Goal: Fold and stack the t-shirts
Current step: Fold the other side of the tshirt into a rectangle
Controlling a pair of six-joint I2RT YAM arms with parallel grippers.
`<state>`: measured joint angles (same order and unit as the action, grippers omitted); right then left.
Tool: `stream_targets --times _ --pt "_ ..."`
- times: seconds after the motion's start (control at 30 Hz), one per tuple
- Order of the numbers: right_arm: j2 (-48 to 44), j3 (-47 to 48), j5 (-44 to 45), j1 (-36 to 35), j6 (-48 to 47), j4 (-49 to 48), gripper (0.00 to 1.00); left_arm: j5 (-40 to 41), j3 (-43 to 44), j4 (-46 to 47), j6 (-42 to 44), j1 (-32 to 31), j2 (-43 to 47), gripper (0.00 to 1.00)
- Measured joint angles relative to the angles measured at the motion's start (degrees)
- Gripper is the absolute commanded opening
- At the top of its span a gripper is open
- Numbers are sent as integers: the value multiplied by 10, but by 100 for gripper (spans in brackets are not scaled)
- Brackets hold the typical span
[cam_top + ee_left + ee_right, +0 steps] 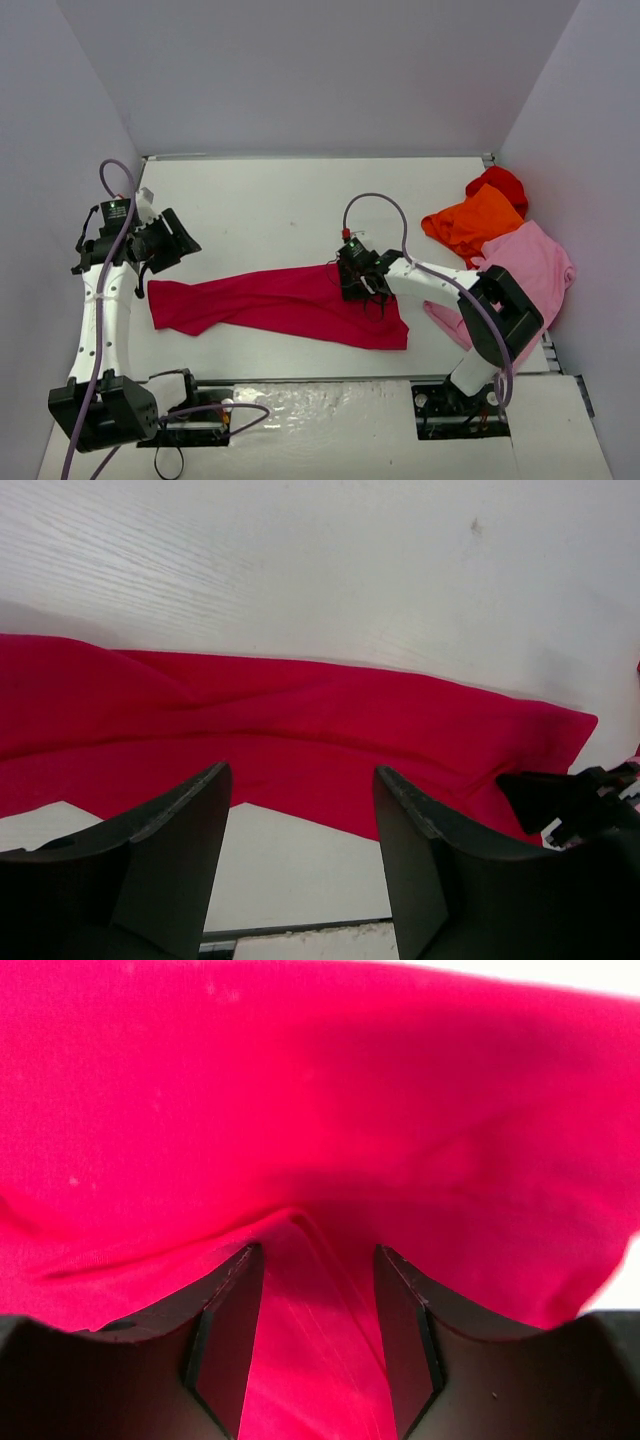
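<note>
The crimson-magenta t-shirt (280, 305) lies stretched out as a long creased band across the front of the table. My left gripper (172, 240) hovers just beyond its left end, open; in the left wrist view its fingers (185, 830) frame bare white table, and the shirt (300, 730) lies just past their tips. My right gripper (360, 278) sits low over the shirt's right part. It is open, with a raised ridge of crimson cloth (310, 1300) running between its fingers (235, 1310) without being pinched.
At the back right, an orange t-shirt (470, 222) is piled with a red one (500, 183) behind it and a light pink one (530, 265) in front, beside my right arm. White walls enclose the table (280, 200) on three sides.
</note>
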<state>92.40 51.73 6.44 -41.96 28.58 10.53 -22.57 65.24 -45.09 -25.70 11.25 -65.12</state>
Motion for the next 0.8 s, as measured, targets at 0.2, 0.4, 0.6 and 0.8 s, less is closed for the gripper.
stream_targets --times 0.2,0.4,0.6,0.8 --pt "12 6 -26 25 -22 -35 15 -11 -6 10 -8 -7 0 55" --pt "12 17 -45 31 -34 -53 0 -12 -7 19 -15 -8 0 55" --pt "12 18 -62 31 -34 -56 16 -11 -12 25 -16 -11 0 55" --pt "12 18 -75 31 -31 -56 41 -11 -21 29 -16 -12 0 55"
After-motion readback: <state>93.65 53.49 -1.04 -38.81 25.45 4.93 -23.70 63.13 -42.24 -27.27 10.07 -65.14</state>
